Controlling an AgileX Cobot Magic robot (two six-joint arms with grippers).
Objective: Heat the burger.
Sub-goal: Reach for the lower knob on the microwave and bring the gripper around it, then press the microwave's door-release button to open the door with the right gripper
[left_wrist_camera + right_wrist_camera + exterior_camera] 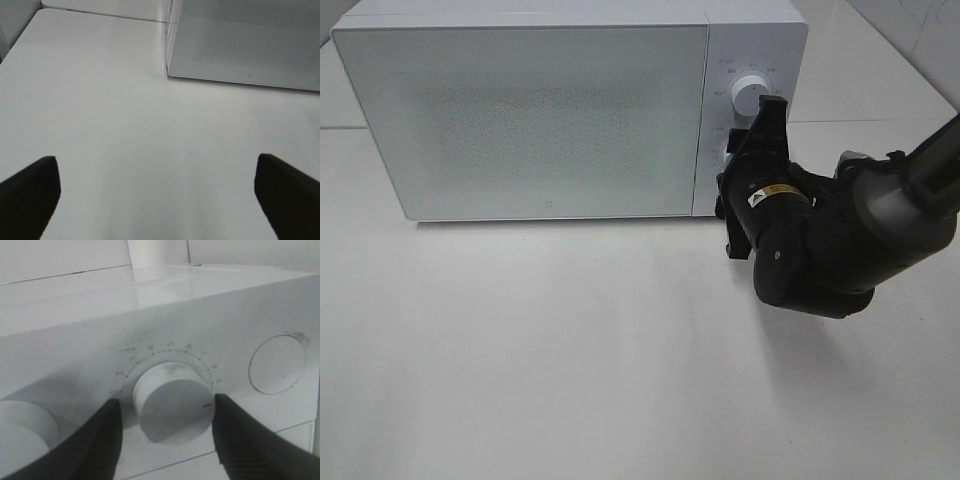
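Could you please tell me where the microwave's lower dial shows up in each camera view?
Exterior high: lower dial on the control panel, just below the upper dial, partly covered.
Left wrist: not in it.
Right wrist: at centre, between the fingers of the right gripper.
Shared landmark: the white microwave, in all three.

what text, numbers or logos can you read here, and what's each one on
Nothing is clear enough to quote.
Numerals around the lower knob of the microwave: blurred, unreadable.
Marks around the upper knob: too small to read.
Small logo low on the microwave's front: too small to read.
Yellow sticker on the right arm: too small to read.
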